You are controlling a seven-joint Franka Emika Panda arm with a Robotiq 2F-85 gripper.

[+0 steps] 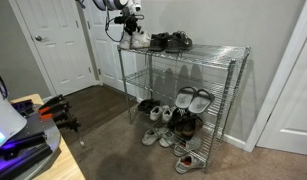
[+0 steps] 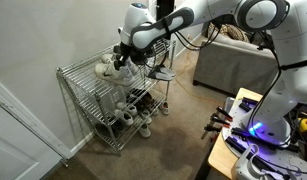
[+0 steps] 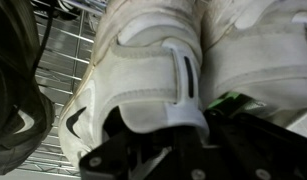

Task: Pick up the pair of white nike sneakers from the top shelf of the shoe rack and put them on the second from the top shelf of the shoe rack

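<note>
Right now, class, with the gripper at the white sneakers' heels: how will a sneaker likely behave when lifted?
The white sneakers look padded at the heel, so it will probably squash under the gripper rather than slip. Held there, the toe would likely droop. Dragged, the sole may snag on the wire shelf.

The sneakers [image 3: 153,60] are white (with a black swoosh [image 3: 73,122]), the wire rack [image 1: 237,90] silvery, the neighbouring shoes [image 1: 173,41] black.
</note>
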